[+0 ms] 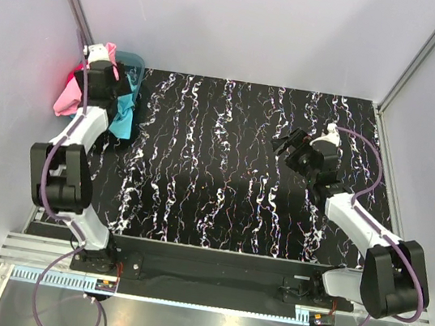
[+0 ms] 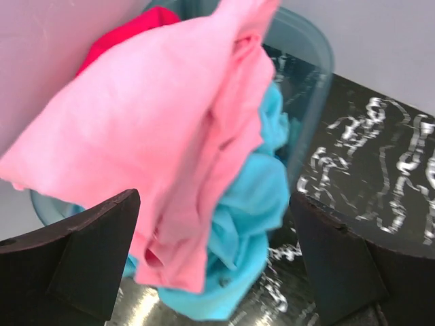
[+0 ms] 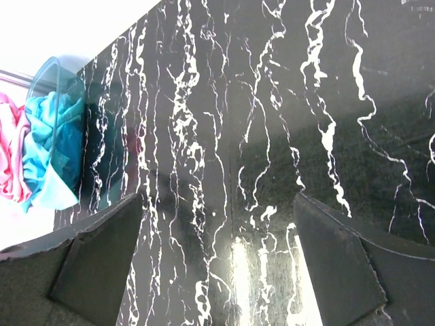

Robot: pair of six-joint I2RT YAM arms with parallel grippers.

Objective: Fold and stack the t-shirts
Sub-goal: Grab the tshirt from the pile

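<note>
**Top view.** The basket point(image 1: 132, 61) sits at the table's point(image 1: 239, 183) 10 o'clock corner, hard against the left wall. All three tees are bunched in and over it. The pink tee point(image 1: 69, 98) spills out toward 8 o'clock, the turquoise tee point(image 1: 124, 122) hangs over the rim toward 5 o'clock, and only a sliver of the red tee point(image 1: 77, 75) shows at 9 o'clock. The left gripper point(image 1: 101, 65) hangs right over this pile, and its fingers are too hidden here to tell their spread. The right gripper point(image 1: 286, 143) is above bare table at about 2 o'clock from the centre, well apart from the tees, with its fingers spread and pointing toward 10 o'clock.

**Left wrist.** The left gripper point(image 2: 214, 227) is released. Its two dark fingers point(image 2: 95, 251) stand wide apart at 7 and 5 o'clock and pinch nothing. Beyond and between them lies the pink tee point(image 2: 156, 136), crumpled on top and filling the frame from centre to 9 o'clock. The turquoise tee point(image 2: 255, 204) is under it, showing toward 5 o'clock. The red tee point(image 2: 129, 34) peeks out at 11 o'clock. The basket's rim point(image 2: 309, 51) curves past at 1 o'clock, and the table point(image 2: 380, 142) shows at 3 o'clock.

**Right wrist.** The right gripper point(image 3: 217, 227) is also released and empty, with its fingers point(image 3: 102, 261) wide apart over the table point(image 3: 272, 102). At 9 o'clock stands the basket point(image 3: 51, 75) with the turquoise tee point(image 3: 51, 146) draped over its wall. An edge of the pink tee point(image 3: 9, 159) shows at the frame's left border.
</note>
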